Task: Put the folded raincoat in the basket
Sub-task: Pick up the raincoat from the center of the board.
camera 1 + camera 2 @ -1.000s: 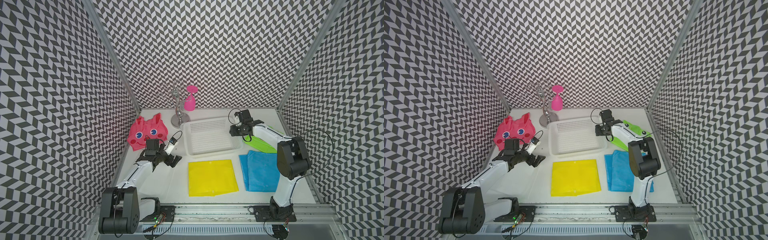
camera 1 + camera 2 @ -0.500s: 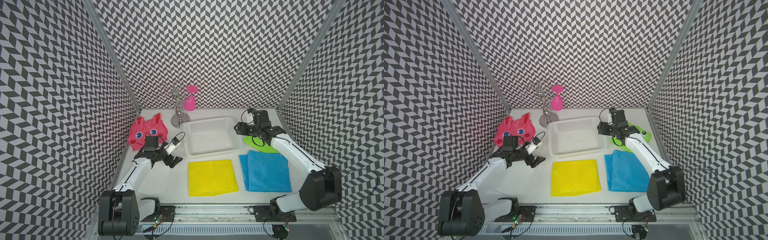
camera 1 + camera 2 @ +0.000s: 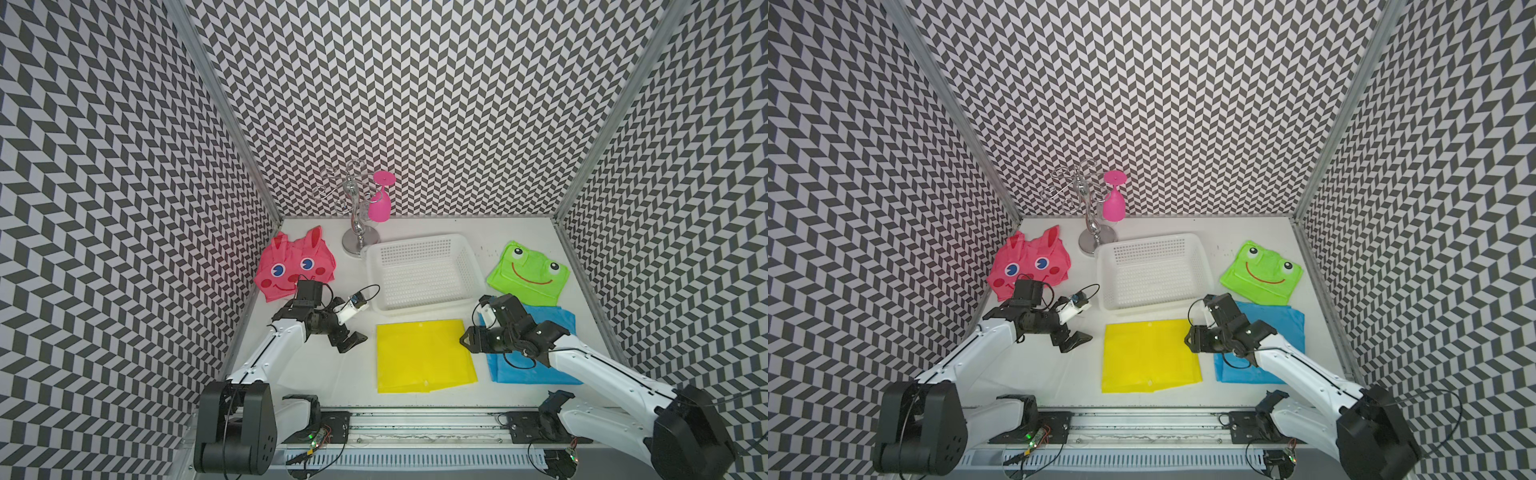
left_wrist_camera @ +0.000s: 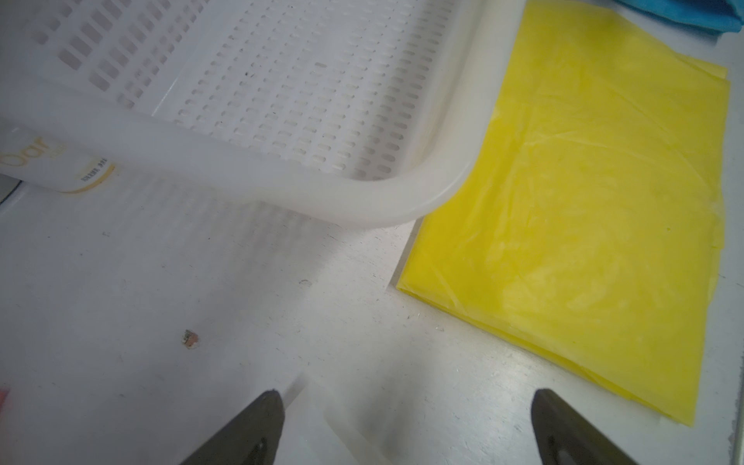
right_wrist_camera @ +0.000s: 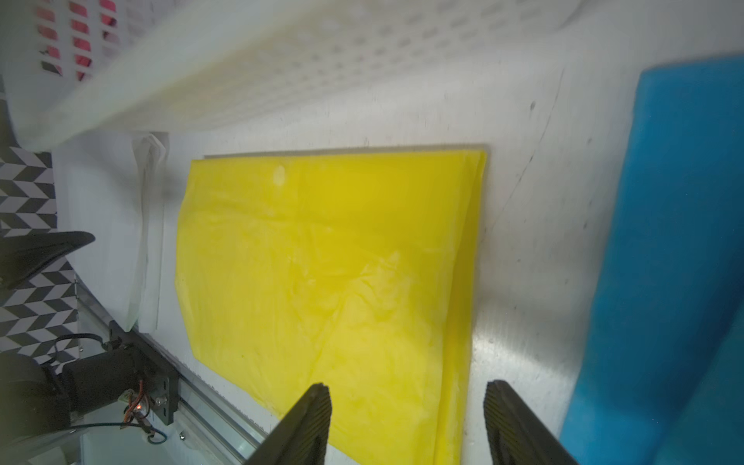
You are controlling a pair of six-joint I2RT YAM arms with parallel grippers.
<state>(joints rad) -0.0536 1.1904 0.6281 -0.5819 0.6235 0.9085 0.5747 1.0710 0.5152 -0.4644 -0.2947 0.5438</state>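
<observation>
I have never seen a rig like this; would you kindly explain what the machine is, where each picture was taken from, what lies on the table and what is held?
It is a robot with two arms, each ending in a two-fingered gripper. Two pictures look down from two overhead cameras; two come from wrist cameras. On the table lie a white lattice basket, a yellow raincoat, a blue raincoat, a green frog raincoat and a pink rabbit raincoat, plus a metal rack holding a pink glass. The left gripper and right gripper are open, holding nothing.
</observation>
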